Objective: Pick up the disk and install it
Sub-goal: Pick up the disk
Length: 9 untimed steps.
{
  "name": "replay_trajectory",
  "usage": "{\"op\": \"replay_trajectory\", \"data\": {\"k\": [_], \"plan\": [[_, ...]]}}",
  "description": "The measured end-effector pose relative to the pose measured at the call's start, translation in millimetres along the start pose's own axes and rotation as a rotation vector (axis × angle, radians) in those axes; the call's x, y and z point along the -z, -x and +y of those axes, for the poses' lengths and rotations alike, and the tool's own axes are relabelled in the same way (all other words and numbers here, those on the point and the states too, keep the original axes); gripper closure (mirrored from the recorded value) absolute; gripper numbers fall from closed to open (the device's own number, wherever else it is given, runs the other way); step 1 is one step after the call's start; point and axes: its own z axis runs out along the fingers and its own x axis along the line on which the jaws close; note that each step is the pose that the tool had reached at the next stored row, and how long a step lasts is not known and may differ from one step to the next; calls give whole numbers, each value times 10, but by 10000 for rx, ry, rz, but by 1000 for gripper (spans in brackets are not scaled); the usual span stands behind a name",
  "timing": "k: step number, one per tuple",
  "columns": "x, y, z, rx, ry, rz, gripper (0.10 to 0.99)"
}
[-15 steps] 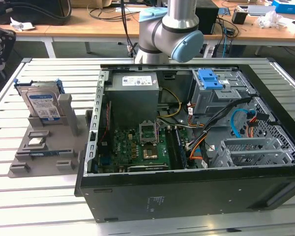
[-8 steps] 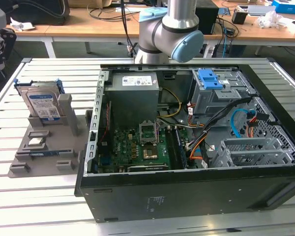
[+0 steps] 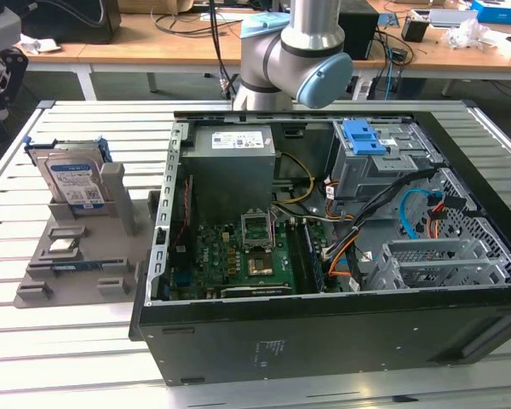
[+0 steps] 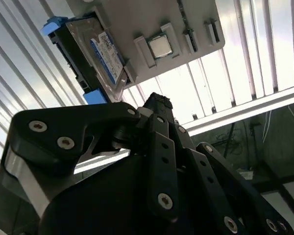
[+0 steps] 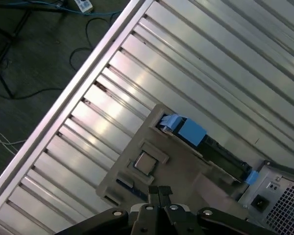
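The disk (image 3: 72, 183) is a silver hard drive with a blue-and-white label and a blue bracket. It stands on edge in a slot of the grey holder (image 3: 85, 264), at the exterior view's left. Both wrist views look down on the disk (image 4: 100, 54) (image 5: 206, 144) from well above. My gripper (image 5: 159, 191) hangs high over the holder (image 5: 186, 169), its black fingers together with nothing between them. In the second wrist view the gripper (image 4: 159, 100) tips sit just off the disk's lower edge, well apart from it in height.
A small square processor chip (image 3: 62, 247) (image 4: 159, 45) (image 5: 146, 163) lies in the holder beside the disk. The open computer case (image 3: 324, 341) lies in the middle of the slatted metal table (image 3: 60, 349), with a grey power supply (image 3: 234, 158) and a blue drive-bay bracket (image 3: 364, 136) inside. The arm's base (image 3: 294, 60) stands behind the case.
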Motion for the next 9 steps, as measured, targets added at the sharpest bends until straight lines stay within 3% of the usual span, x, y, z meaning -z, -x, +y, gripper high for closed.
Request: {"op": "replay_trajectory", "data": {"k": [9], "plan": [[0,0,0,2328,45,12,980]]}}
